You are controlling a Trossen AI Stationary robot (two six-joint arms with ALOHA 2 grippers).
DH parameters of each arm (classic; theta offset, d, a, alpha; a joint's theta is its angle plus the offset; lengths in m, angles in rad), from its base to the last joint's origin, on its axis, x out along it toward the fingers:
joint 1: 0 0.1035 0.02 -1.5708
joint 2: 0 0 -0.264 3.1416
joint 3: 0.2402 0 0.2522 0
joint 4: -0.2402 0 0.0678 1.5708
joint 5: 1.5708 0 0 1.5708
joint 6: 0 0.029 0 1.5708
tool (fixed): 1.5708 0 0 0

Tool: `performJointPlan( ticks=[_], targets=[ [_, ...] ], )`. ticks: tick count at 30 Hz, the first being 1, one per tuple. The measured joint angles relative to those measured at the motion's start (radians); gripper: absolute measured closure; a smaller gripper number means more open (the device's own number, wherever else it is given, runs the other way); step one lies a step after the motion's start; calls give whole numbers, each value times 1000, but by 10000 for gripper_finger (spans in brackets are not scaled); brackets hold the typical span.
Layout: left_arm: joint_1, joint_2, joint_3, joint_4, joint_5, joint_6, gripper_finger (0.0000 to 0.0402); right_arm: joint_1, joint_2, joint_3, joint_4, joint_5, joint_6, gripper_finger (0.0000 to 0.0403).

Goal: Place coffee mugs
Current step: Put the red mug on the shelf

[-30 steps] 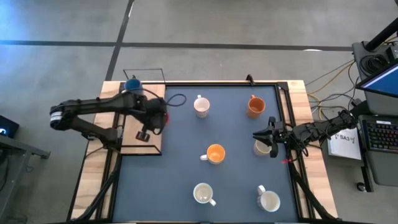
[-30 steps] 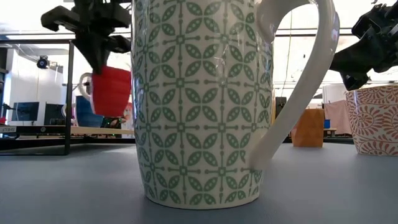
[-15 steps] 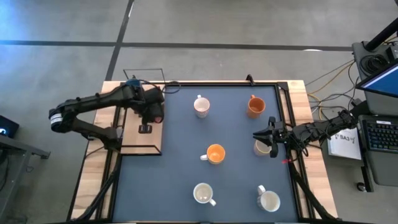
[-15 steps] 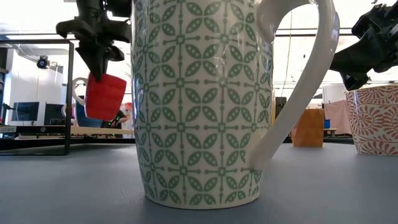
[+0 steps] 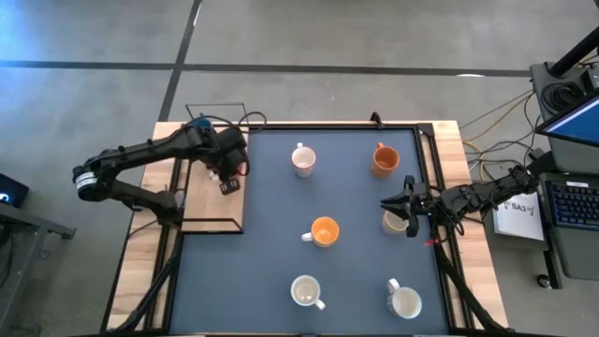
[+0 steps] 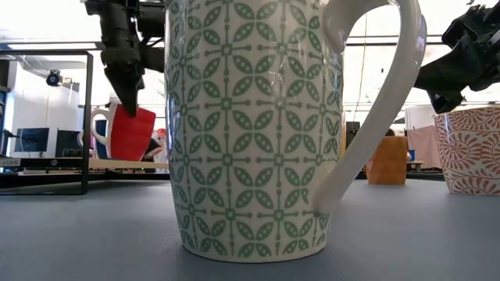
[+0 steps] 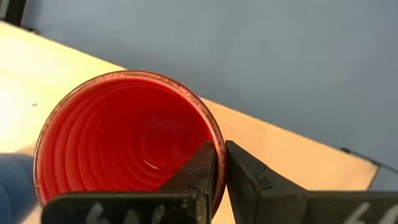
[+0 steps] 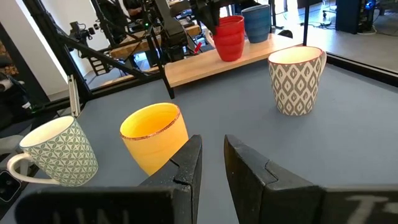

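The left gripper [image 7: 219,180] pinches the red mug [image 7: 127,140] by its rim with closed fingers, a hard, slippery, breakable hold, while the right gripper [image 8: 211,165] waits ajar.

Premises present as a robotics lab or workshop: polished concrete floor [image 5: 309,37], a test table [image 5: 449,136] on a black metal frame [image 6: 86,117], loose cables [image 5: 496,122] trailing to a side workstation with keyboard [image 5: 573,201] and laptop [image 5: 576,122], computer monitors [image 6: 35,139] in the room behind, stands and rigging [image 8: 106,31] beyond the table
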Motion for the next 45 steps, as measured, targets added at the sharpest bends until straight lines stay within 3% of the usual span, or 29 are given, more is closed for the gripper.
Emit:
performJointPlan(
  ticks=[10,13,18,26,31,45],
  targets=[
    [1,0,39,-12,-49,-58,344,0,0,0,0,0,0,346],
    [1,0,97,-77,-59,6,328,0,0,0,0,0,0,346],
    [1,-5,160,-209,-80,242,320,0,0,0,0,0,0,346],
    [17,-16,131,-258,-196,475,320,0,0,0,0,0,0,346],
    [46,-15,94,-253,-210,615,320,0,0,0,0,0,0,346],
    [65,4,84,-242,-206,764,320,0,0,0,0,0,0,346]
  ],
)
